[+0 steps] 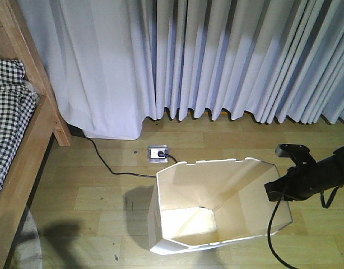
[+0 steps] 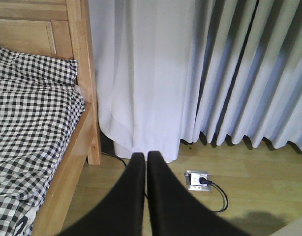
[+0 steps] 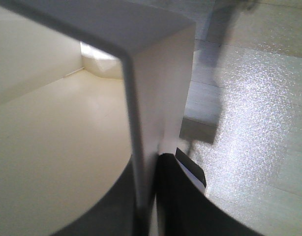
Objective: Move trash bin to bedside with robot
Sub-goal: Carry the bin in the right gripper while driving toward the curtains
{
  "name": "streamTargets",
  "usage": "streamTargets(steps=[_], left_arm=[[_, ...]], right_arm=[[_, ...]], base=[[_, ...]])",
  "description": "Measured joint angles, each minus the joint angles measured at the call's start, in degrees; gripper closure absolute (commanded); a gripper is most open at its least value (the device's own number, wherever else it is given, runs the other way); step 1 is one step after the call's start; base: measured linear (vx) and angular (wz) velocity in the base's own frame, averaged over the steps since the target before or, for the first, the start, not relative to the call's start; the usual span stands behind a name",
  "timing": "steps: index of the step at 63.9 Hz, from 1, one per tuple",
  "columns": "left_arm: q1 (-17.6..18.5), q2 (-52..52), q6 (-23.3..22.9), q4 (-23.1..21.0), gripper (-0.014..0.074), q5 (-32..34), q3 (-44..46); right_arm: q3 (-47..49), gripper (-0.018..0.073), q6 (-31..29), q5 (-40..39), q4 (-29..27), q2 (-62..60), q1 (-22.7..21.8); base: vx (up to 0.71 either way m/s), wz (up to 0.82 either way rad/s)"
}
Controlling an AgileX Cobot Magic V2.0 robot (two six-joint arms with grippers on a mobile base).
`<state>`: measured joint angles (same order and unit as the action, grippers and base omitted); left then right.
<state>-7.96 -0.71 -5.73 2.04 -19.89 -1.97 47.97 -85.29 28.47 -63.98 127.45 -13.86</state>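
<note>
The white trash bin (image 1: pixel 245 216) is held up above the wooden floor, tilted a little, its octagonal rim open toward me and its inside cream. My right gripper (image 1: pixel 273 190) reaches in from the right on a black arm and is shut on the bin's right wall. In the right wrist view the thin bin wall (image 3: pixel 161 73) runs down between the two black fingers of the right gripper (image 3: pixel 150 169). The bed (image 1: pixel 32 145), with a light wooden frame and checked bedding (image 2: pixel 33 113), is at the left, a floor's width from the bin. My left gripper (image 2: pixel 145 158) hangs shut and holds nothing.
Pale curtains (image 1: pixel 217 56) hang to the floor along the back. A metal floor socket (image 1: pixel 158 152) with a plugged black cable (image 1: pixel 105 162) sits between bin and curtains. The bed post (image 1: pixel 60 129) stands at the curtain's left end. Black cables trail from my right arm.
</note>
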Motion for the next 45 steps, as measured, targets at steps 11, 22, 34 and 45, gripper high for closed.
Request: streamTargets(steps=[11,22,34,45], left_arm=[[0.0,0.0,0.0,0.0,0.0603,0.0,0.0],[0.0,0.0,0.0,0.0,0.0603,0.0,0.0],[0.0,0.0,0.0,0.0,0.0603,0.0,0.0],[0.0,0.0,0.0,0.0,0.0603,0.0,0.0]], right_arm=[[0.0,0.0566,0.0,0.0,0.0,0.0,0.0],[0.0,0.0566,0.0,0.0,0.0,0.0,0.0],[0.0,0.0566,-0.28,-1.66,0.0,0.0,0.0],[0.0,0.0566,-0.43,-4.17,-0.05,0.0,0.0]], base=[[0.0,0.0],[0.0,-0.01],[0.0,-0.01],[0.0,0.0]])
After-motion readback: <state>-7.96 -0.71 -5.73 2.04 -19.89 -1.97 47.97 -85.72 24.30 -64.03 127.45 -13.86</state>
